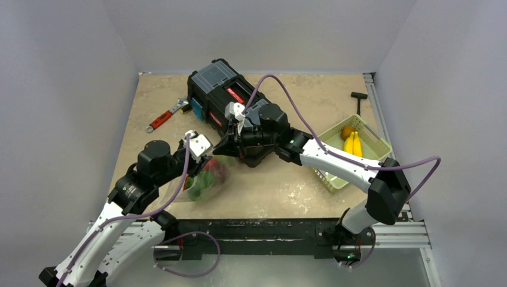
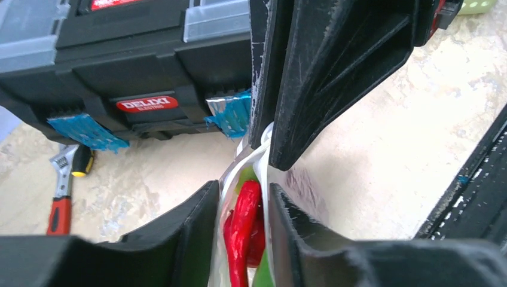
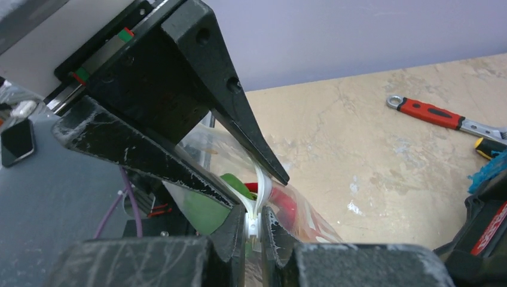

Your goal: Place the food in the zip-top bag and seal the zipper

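Note:
The zip-top bag (image 1: 206, 179) hangs just above the table at front left. Red and green food (image 1: 212, 174) is inside it. My left gripper (image 1: 200, 149) is closing on the bag's upper edge. In the left wrist view, my gripper (image 2: 245, 230) has its jaws on either side of the clear plastic, with a red chili (image 2: 245, 221) and green pieces between the bag walls. My right gripper (image 1: 230, 144) is shut on the zipper (image 3: 254, 222), pinching the white strip at the bag's mouth (image 3: 254, 232). Both grippers meet at the bag's top.
A black toolbox (image 1: 230, 98) stands just behind the grippers. A red-handled wrench (image 1: 162, 118) lies at the back left. A pale green basket (image 1: 365, 156) with yellow bananas (image 1: 353, 143) sits at the right. A small black tool (image 1: 359, 97) lies at the back right.

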Robot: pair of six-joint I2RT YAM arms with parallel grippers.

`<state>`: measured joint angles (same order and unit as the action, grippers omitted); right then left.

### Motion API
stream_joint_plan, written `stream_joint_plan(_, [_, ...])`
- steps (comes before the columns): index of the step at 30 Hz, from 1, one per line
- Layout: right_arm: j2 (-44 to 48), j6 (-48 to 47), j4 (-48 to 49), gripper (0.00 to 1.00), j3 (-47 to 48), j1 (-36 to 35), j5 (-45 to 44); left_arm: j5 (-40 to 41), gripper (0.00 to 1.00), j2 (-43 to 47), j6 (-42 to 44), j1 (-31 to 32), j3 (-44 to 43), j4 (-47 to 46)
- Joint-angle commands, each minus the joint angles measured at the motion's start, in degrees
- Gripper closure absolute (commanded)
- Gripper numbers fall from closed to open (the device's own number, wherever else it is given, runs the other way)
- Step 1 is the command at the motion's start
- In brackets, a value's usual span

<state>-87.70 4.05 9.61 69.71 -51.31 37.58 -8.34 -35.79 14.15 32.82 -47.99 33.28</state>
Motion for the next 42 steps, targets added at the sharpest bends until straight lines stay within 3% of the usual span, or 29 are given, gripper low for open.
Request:
stream_joint_plan(1, [2.09,-8.31,-3.21,1.0,2.82,0.33,3.63,-2.39,0.7,-0.1,1.85,0.25,-0.35,2.06])
stream_joint_plan(3, [1.82,-11.74,-6.22,0.96,4.19,0.33,1.86,-2.63,0.79,0.05,0.96,0.23,-0.29,2.98])
stream_joint_plan(7, [2.28,-18.73,-8.38,0.68,4.2,0.16,-5.07,-3.32,0.93,1.15,-1.54,0.29,0.15,3.33])
stream_joint_plan(12, [6.72,-23.64,3.62,0.53,-5.05,-0.05,-6.71,-3.3,0.99,2.94,-3.98,0.24,0.7,2.48])
stream_joint_plan(15, [9.04,-27.29,10.08,0.5,-11.0,-0.49,-6.36,-3.3,1.0,4.15,-4.87,0.27,1.41,1.54])
stream_joint_plan(22, [9.88,-32.25,13.66,0.51,-14.26,-2.81,-3.81,-3.83,1.0,5.11,-6.47,0.23,3.2,-0.1])
stream_joint_plan(28, [8.03,-35.28,15.37,0.55,-13.58,-7.27,-11.83,-4.2,1.0,6.09,-6.2,0.24,4.35,-0.98])
stream_joint_plan(30, [7.37,-35.52,15.24,0.62,-12.88,-7.48,-12.35,-4.35,1.0,6.72,-5.8,0.28,4.62,-1.15])
stream_joint_plan(33, [6.76,-36.04,13.5,0.83,-11.7,-7.56,-12.43,-4.41,1.0,7.5,-5.22,0.27,5.14,-1.18])
stream_joint_plan(37, [5.42,-38.0,8.2,1.0,-8.85,-7.49,-12.03,-4.41,1.0,7.86,-4.93,0.28,5.7,-1.36])
stream_joint_plan(40, [4.45,-39.17,4.55,1.0,-6.81,-7.49,-9.9,-4.53,0.98,7.26,-4.59,0.29,5.65,-1.55])
stream_joint_plan(42, [4.06,-39.85,2.52,1.0,-5.69,-7.42,-7.9,-4.45,0.85,6.4,-4.22,0.24,5.27,-1.47])
